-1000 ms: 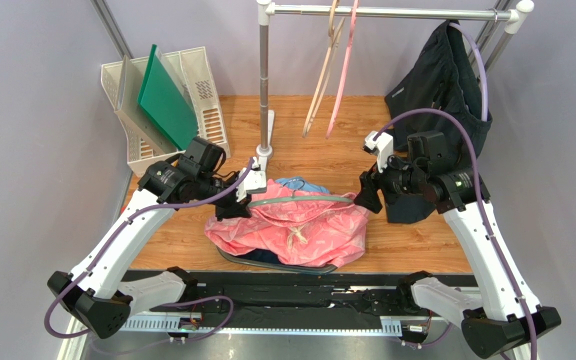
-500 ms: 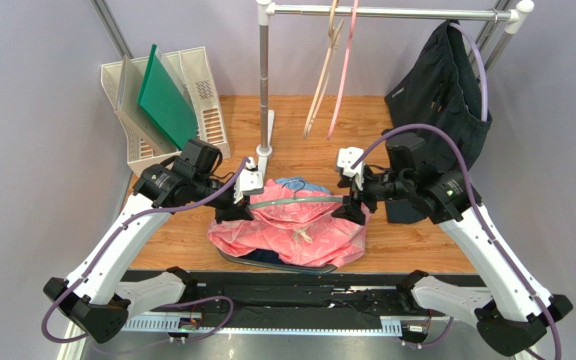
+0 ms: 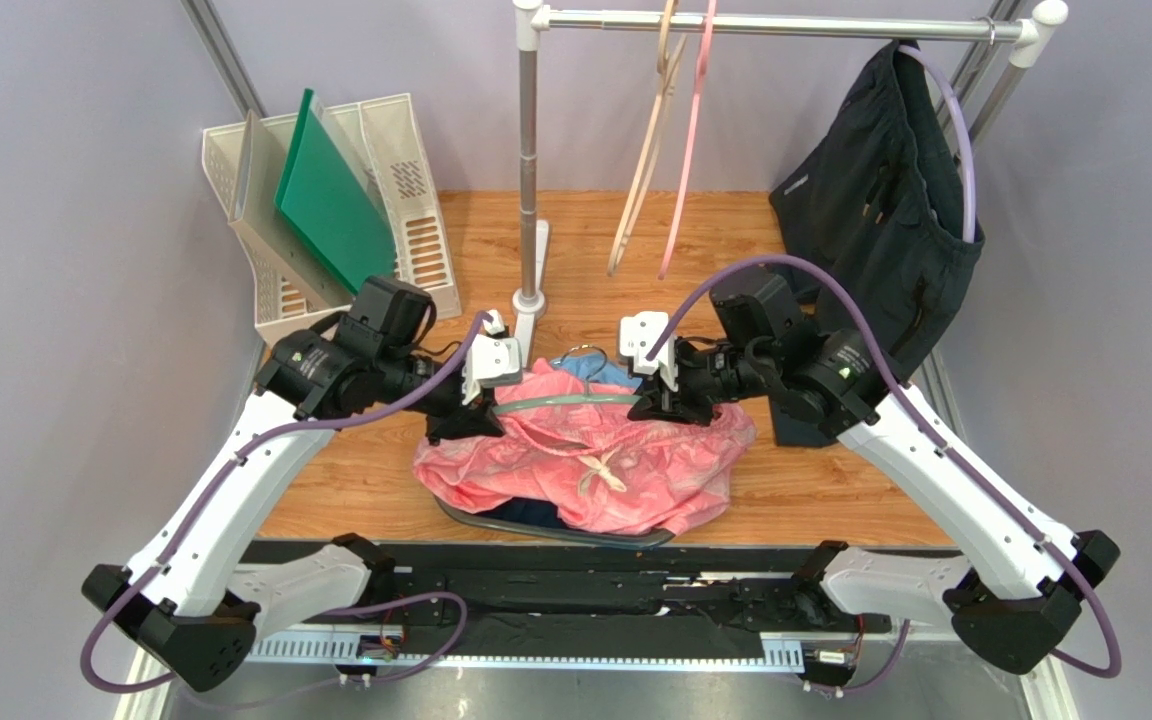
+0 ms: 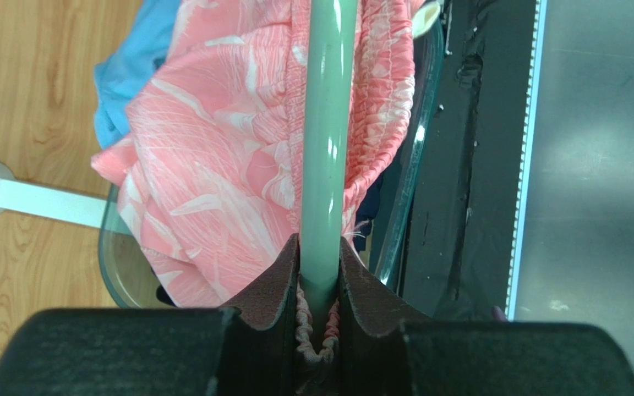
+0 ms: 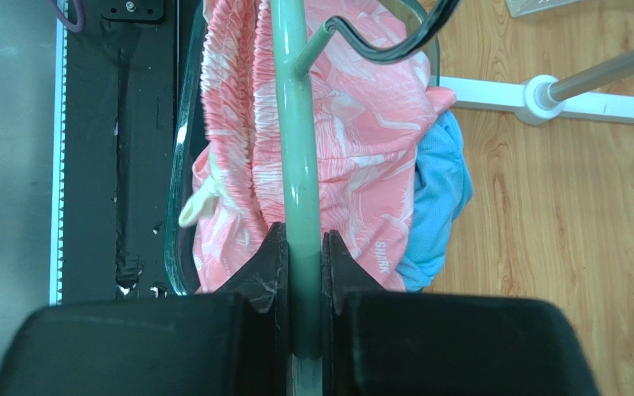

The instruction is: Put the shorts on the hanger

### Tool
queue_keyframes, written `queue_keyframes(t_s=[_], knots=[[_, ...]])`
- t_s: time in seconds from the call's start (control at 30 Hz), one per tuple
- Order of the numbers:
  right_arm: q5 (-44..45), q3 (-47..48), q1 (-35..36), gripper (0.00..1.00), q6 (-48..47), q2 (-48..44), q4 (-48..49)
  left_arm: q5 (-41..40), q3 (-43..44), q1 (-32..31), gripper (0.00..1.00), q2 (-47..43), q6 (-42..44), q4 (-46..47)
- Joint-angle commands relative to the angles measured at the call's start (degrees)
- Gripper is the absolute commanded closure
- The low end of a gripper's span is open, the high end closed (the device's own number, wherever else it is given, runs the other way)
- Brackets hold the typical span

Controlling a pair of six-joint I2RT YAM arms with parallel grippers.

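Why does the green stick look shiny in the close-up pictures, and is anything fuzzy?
Left wrist view: a pale streak of glare runs along the hanger, and the dark fingers right at the lens look soft. Right wrist view: a fainter shine on the same bar, while the shorts look sharp. Top view: even light, only faint shadows.

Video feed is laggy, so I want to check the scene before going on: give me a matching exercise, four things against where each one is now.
Things:
1. hanger
2. light blue garment
3. dark garment
4. green board

Places:
A. hanging from the rail, right end
B. standing in the white rack
C. clamped by the left gripper and right gripper, across the shorts
D. peeking out behind the shorts

Pairs: 1-C, 2-D, 3-A, 4-B
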Motion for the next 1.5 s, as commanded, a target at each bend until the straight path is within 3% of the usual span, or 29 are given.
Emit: queue_keyframes(t_s=[0.0,0.2,0.43,0.53,0.83,0.9,1.07,1.2,1.33,1.37,1.47], knots=[[5.7,3.6,-0.8,1.00,1.2,-4.3,1.7,3.0,4.3,-0.5,0.73,-3.5,-1.6,-0.6],[6.5,5.8,-0.7,1.00,2.4,-7.5,-4.2,5.7,9.6,-0.4,0.50,-2.7,-6.8,0.8],[7.2,6.6,-0.8,1.00,3.4,-8.4,-6.9,8.6,15.2,-0.5,0.40,2.0,-12.1,5.9],[7.4,7.0,-0.8,1.00,4.2,-8.4,-7.2,9.2,15.9,-0.7,0.40,4.0,-14.0,8.5],[10.8,8.9,-0.8,1.00,6.3,-11.8,-10.4,2.8,11.7,-1.1,0.65,4.1,-6.9,2.7],[12.5,8.3,-0.8,1.00,7.0,-13.5,-11.7,2.9,11.5,-1.1,0.61,3.2,-7.4,2.7],[15.5,8.2,-1.6,1.00,11.8,-15.5,-16.9,3.2,15.4,-1.1,0.36,1.3,-10.5,5.3],[21.0,11.0,-3.4,1.00,15.1,-17.2,-22.4,1.4,21.0,-1.0,0.24,1.7,-11.4,5.1],[30.2,12.7,-3.9,1.00,18.3,-19.0,-27.0,0.6,20.5,-0.7,0.22,1.8,-13.0,7.3],[36.7,12.6,-4.6,1.00,19.1,-19.3,-27.9,1.3,20.2,-0.7,0.22,2.0,-13.4,7.9],[45.4,11.4,-8.2,1.00,20.2,-20.1,-28.6,2.2,19.4,-0.6,0.20,2.7,-14.8,9.1]])
